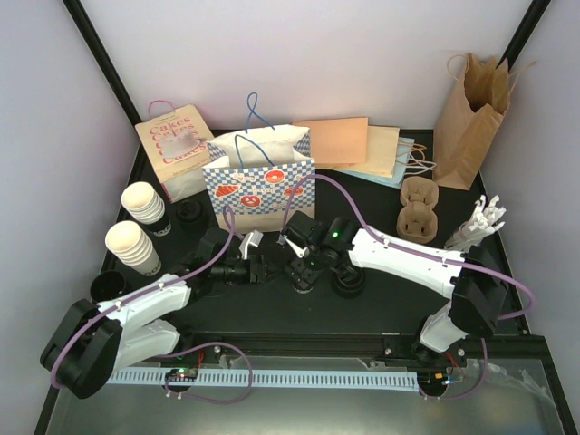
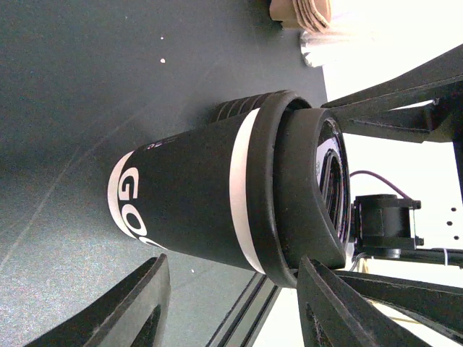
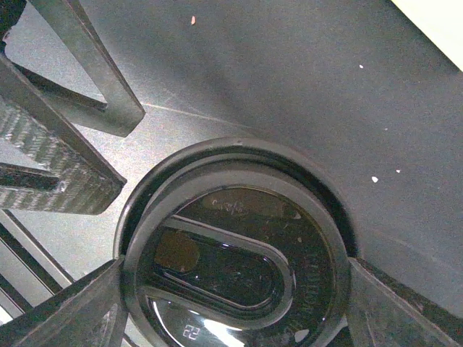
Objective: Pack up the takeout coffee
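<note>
Cream cup stacks (image 1: 143, 201) at L, checked bag (image 1: 258, 186) ctr back, L gripper (image 1: 258, 263) & R gripper (image 1: 302, 258) by black cup (image 1: 304, 281)

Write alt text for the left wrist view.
A black paper cup with white bands and the letters GO, capped by a black lid, stands on the dark table just beyond the left gripper's two spread fingers.

A lidded cup (image 2: 195, 202) stands mid-surface (image 1: 272, 313). The left end effector (image 1: 267, 265) lies just left of it. The right end effector (image 1: 304, 270) hangs over its lid (image 3: 231, 267), one finger on each side. Far left, a near cup stack (image 1: 133, 246) stands before a far cup stack (image 1: 145, 201). Behind the cup stands a handled bag (image 1: 258, 186), with a second bag (image 1: 177, 149) to its left. A cup carrier (image 1: 419, 208) lies to the right, with a tall bag (image 1: 471, 118) behind it.
</note>
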Motion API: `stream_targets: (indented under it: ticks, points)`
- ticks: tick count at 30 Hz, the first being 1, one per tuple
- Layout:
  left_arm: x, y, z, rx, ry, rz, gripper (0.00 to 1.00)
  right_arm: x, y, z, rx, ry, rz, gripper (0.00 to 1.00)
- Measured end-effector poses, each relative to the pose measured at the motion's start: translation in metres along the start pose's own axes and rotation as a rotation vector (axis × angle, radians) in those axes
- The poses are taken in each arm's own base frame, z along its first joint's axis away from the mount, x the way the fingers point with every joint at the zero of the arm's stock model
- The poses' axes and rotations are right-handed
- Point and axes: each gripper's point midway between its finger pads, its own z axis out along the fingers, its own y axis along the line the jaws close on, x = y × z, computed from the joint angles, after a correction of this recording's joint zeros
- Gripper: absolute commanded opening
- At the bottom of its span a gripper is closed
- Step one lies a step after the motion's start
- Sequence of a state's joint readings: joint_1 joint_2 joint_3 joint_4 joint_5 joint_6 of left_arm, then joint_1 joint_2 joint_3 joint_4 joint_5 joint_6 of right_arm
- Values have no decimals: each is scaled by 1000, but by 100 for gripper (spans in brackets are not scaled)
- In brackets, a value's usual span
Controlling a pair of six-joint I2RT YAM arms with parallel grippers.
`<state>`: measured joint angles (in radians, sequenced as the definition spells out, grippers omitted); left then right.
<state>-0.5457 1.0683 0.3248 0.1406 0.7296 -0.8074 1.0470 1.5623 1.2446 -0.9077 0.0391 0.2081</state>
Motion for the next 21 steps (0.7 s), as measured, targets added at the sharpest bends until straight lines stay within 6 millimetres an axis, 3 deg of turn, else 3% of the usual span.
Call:
stream_targets:
  ticks: [21]
  points:
    - [-1,4,-2,-28,-15,4,49,2,0,1,20,0,35,74]
